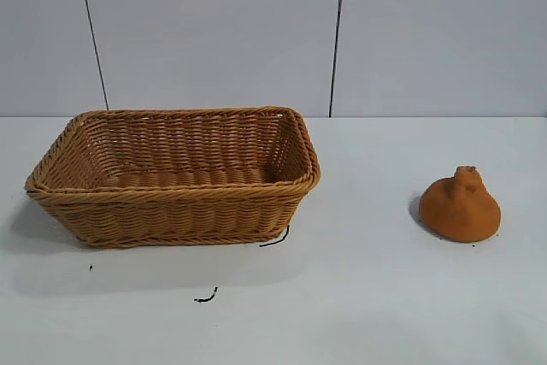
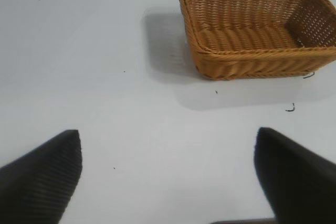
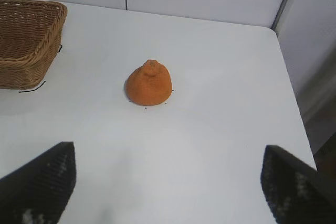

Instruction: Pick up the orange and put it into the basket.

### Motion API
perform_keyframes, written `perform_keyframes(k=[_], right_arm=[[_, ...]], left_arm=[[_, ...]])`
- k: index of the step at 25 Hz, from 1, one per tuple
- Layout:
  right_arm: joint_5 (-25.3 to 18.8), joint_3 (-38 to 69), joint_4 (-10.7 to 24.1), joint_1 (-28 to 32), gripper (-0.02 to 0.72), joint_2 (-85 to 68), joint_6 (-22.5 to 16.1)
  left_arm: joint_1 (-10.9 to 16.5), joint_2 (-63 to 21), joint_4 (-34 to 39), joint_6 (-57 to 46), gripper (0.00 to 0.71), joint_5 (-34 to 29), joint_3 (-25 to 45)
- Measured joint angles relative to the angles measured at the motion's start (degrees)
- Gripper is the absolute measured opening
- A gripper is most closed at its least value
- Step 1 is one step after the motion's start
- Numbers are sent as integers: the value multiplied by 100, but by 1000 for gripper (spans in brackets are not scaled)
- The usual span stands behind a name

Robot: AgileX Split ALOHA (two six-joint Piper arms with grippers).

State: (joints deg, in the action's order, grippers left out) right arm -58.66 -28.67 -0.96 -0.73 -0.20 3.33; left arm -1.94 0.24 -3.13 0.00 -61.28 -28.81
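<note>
Your orange (image 1: 460, 206) sits on the white bench (image 1: 385, 297), knobbly bump up, well apart from the basket (image 1: 175, 175) and over toward the exterior view's right side. Nothing is touching it. The basket stands upright on the bench at the left of that view, and what you can see of its inside looks empty, though the near wall hides part of the floor.

Your right claw (image 3: 168, 187) hangs above the bench with its fingers spread wide apart — the orange (image 3: 149, 83) lies ahead of the gap between them, and a corner of the basket (image 3: 26, 40) shows off to one side. Your left claw (image 2: 168, 177) is also wide open over bare bench (image 2: 94, 77), with the basket (image 2: 257, 30) farther out in front of it.

A few short dark scraps, maybe bits of thread, lie on the bench just beside the basket's near corner (image 1: 275, 238) and a little nearer the camera (image 1: 206, 297) — hard to say what they are.
</note>
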Motion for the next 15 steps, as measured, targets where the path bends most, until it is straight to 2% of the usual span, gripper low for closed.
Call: perform_keyframes(k=[9, 15], right_arm=[[-18, -65, 0, 0, 685, 214, -18], [-18, -779, 38, 0, 685, 2253, -333]], left_arm=[[0, 0, 0, 0, 639, 0, 0], [0, 0, 0, 0, 639, 0, 0]])
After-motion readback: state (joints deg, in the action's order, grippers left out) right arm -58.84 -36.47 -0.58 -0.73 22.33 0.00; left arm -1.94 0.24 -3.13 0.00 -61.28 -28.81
